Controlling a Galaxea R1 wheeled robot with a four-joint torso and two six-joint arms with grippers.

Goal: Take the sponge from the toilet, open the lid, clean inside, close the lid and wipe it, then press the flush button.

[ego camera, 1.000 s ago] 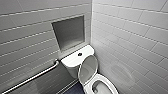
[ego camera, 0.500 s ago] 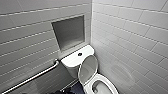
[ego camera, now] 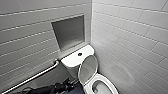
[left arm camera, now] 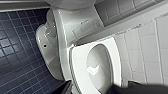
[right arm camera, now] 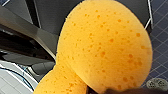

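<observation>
Orange sponge [right arm camera: 105,47] sits pinched in the right gripper [right arm camera: 112,91], close to the wrist camera, above dark blue floor tiles [right arm camera: 160,32]. White toilet [ego camera: 101,80] stands in the tiled corner with its lid [ego camera: 88,68] raised, the flush button [ego camera: 80,54] on the tank cover [ego camera: 73,58] behind it. The left gripper [ego camera: 65,85] hovers low beside the bowl [left arm camera: 96,67], near a grab rail [ego camera: 35,76]; how far it is open cannot be told

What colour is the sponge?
The sponge is orange-yellow, dotted with darker orange pores. It shows best in the right wrist view.
</observation>
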